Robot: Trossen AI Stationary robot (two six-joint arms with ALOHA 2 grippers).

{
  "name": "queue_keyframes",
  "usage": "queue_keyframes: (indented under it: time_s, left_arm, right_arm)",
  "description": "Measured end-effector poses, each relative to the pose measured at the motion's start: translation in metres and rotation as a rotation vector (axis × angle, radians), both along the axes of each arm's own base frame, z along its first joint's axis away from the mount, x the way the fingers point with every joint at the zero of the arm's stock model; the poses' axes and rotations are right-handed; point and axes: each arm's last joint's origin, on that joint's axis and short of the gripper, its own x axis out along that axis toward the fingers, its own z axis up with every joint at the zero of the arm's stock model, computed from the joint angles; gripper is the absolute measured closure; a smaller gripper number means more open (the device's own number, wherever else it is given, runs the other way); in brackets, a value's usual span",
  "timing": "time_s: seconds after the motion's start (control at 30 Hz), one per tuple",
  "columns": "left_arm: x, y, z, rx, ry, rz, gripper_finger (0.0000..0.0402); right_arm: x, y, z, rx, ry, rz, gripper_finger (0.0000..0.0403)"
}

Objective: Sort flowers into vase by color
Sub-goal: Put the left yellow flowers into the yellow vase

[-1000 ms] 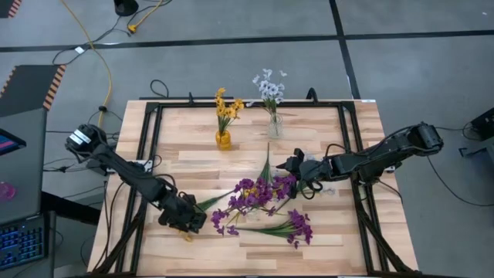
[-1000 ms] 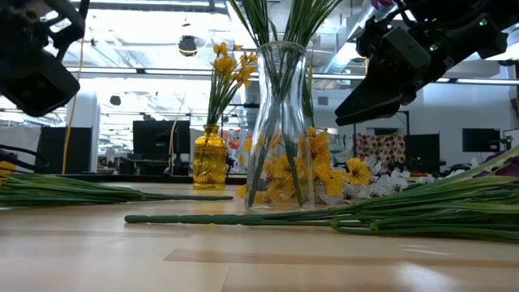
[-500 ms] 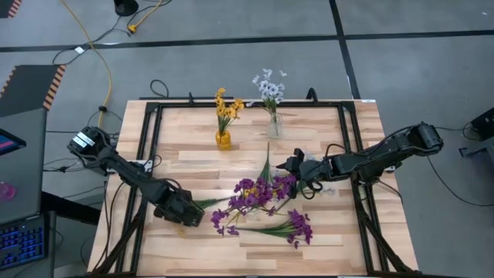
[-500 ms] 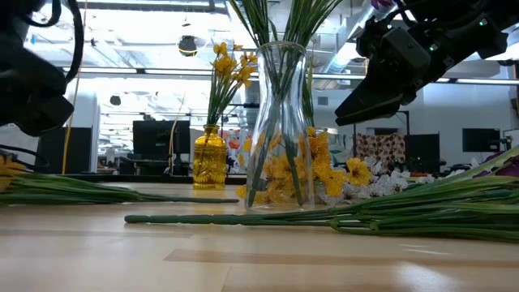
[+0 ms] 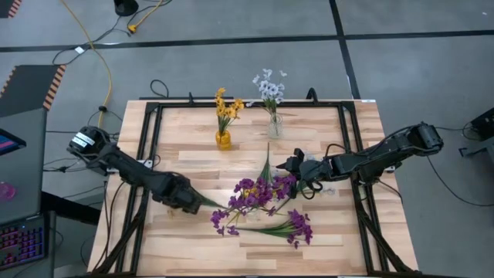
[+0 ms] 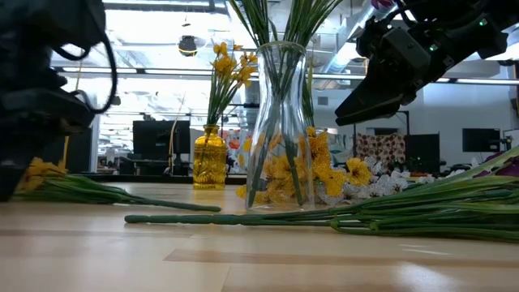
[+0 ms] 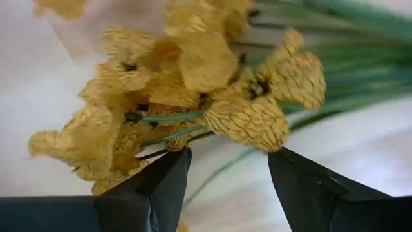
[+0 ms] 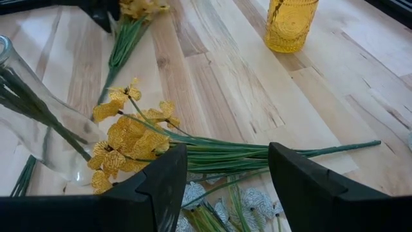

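My left gripper (image 5: 185, 200) points down, open, at the table's left over a yellow flower sprig (image 7: 193, 84), whose blossom head (image 6: 36, 172) lies on the wood with its green stems (image 6: 130, 197) running toward the middle. My right gripper (image 5: 288, 166) hangs open and empty above the table beside a clear vase (image 6: 280, 122) holding purple flowers (image 5: 258, 189). At the back, a yellow vase (image 5: 223, 140) holds yellow flowers and a small clear vase (image 5: 275, 125) holds white-blue ones. My left gripper comes at the yellow sprig's blossom head (image 7: 170, 138) from above, one finger on each side of it. The petals lie right at the fingertips (image 7: 172, 169). Whether the fingers touch them I cannot tell.
More purple sprigs (image 5: 297, 228) lie on the near middle of the table. A loose yellow sprig (image 8: 129, 142) and white-blue blossoms (image 8: 248, 200) lie by the clear vase (image 8: 38, 142). A black frame (image 5: 150, 154) rims the tabletop.
My left gripper has moved toward the table's far edge and sunk a little, tipping until its fingers point straight down. The yellow sprig's blossom head has shifted along with it, and its stems have swung on the wood.
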Motion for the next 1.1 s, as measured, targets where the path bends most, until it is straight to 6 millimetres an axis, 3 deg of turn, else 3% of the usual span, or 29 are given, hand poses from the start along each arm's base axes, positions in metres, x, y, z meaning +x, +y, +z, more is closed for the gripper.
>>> queue_keyframes:
  time_s: [0.33, 0.67, 1.1]
  left_arm:
    - [0.008, 0.034, 0.000, 0.126, -0.010, -0.012, 0.0194]
    - [0.012, 0.055, 0.000, 0.125, -0.002, -0.087, 0.0194]
    - [0.016, 0.057, 0.038, 0.235, 0.147, -0.180, 0.0194]
  right_arm:
    - [0.000, 0.000, 0.000, 0.002, -0.001, -0.001, 0.0159]
    - [0.000, 0.000, 0.000, 0.001, -0.001, -0.001, 0.0159]
    - [0.000, 0.000, 0.000, -0.013, 0.003, 0.008, 0.0159]
